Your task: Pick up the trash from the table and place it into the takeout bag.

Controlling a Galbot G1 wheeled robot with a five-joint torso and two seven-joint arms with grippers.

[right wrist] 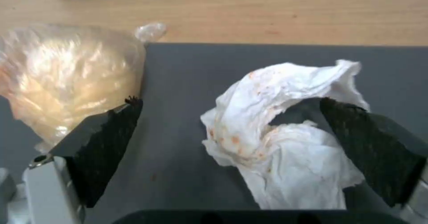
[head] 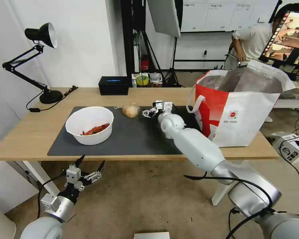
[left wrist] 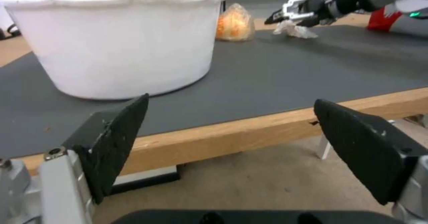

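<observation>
While the right gripper point(right wrist: 229, 130) hovers spread over the crumpled tissue point(right wrist: 285, 133) on the mat point(head: 132, 139), the white bowl point(head: 89, 125) to its left holds red scraps point(head: 95, 129). The takeout bag point(head: 237, 109) stands open at right. The left gripper point(head: 89, 164) waits spread below the table's point(head: 30, 136) near edge.

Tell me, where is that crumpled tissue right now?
The crumpled white tissue lies on the dark grey mat, between the right gripper's open jaws, beside the plastic-wrapped lump.
</observation>
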